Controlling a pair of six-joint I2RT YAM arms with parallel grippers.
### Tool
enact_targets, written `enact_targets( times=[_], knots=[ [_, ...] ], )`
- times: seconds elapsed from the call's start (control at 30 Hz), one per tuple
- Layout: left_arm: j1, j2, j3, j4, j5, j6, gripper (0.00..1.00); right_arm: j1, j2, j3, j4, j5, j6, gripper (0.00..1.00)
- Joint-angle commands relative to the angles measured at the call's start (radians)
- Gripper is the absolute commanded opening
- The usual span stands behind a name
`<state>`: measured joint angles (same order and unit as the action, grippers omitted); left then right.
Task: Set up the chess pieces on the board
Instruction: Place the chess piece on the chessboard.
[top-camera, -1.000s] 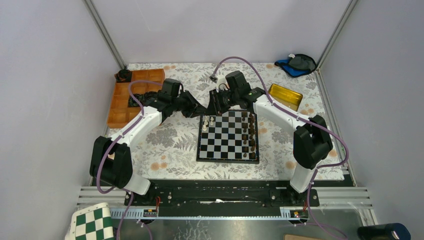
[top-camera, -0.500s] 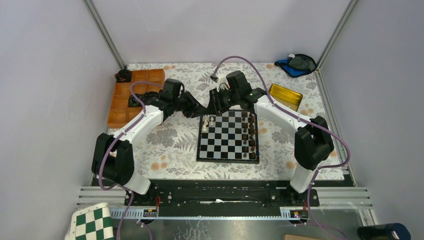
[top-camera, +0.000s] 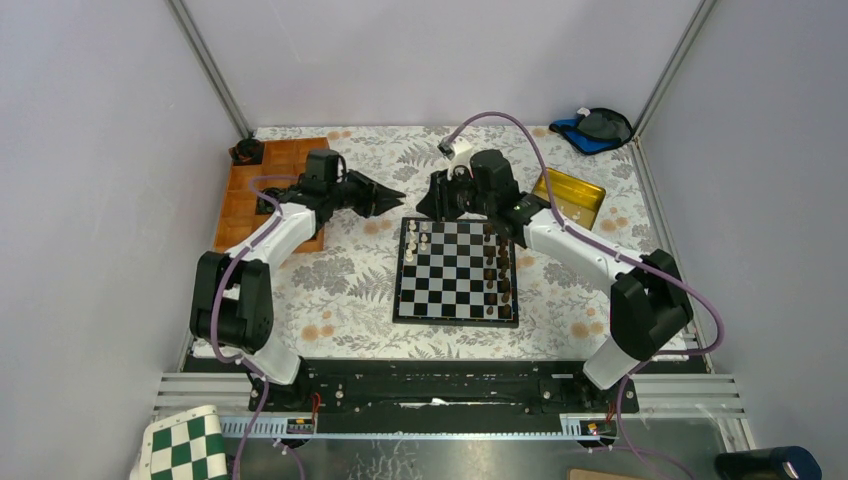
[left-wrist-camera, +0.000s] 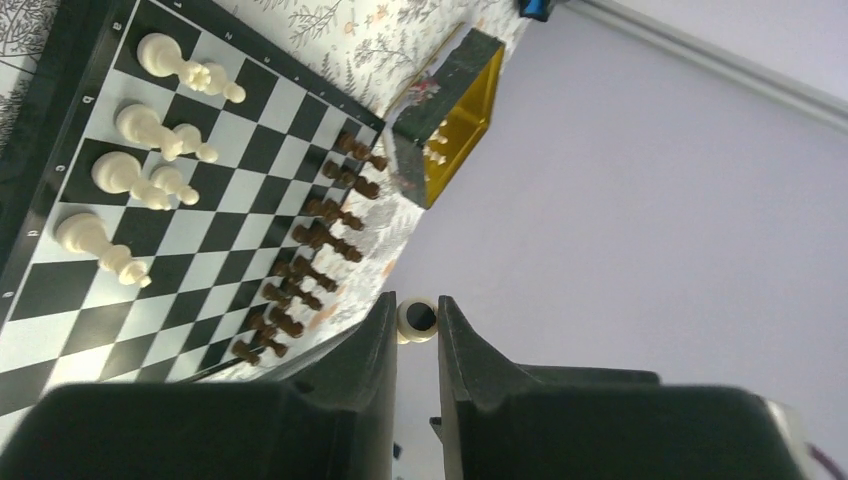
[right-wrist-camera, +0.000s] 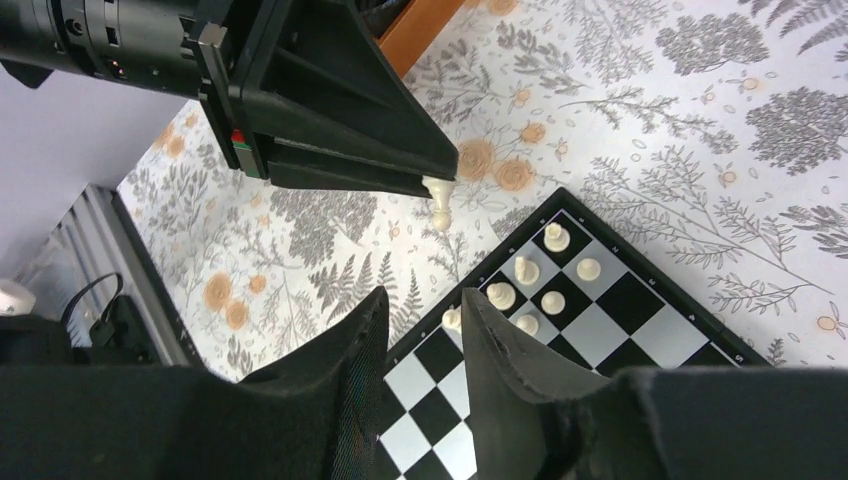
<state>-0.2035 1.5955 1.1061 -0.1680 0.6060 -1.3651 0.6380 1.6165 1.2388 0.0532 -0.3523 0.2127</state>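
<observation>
While a cream pawn is clamped in the left gripper beside the board, the right gripper is held slightly parted. Nothing is gripped by it.

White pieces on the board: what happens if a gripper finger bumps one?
The white pieces look tall and narrow-based, so a side bump would probably tip one. They stand in close pairs on the board, so one falling may knock its neighbour. Rounded bodies suggest a toppled one could roll.
</observation>
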Motion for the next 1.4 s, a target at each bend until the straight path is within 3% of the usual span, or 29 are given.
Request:
enact_targets(
  times=[0.0,0.4,0.87,1.37],
  knots=[
    [0.032,0.021,-0.032,0.164,0.078,-0.151,0.00,0.003,-0.033,-0.041,0.184,0.058,0.034,0.40],
    [0.054,0.031,-0.065,0.299,0.131,-0.301,0.00,0.002,0.051,-0.094,0.488,0.055,0.191,0.39],
    [0.068,0.031,-0.091,0.355,0.157,-0.344,0.00,0.002,0.104,-0.067,0.527,0.056,0.214,0.38],
    [0.068,0.033,-0.087,0.341,0.160,-0.332,0.00,0.002,0.143,-0.025,0.516,0.043,0.216,0.23]
  ],
)
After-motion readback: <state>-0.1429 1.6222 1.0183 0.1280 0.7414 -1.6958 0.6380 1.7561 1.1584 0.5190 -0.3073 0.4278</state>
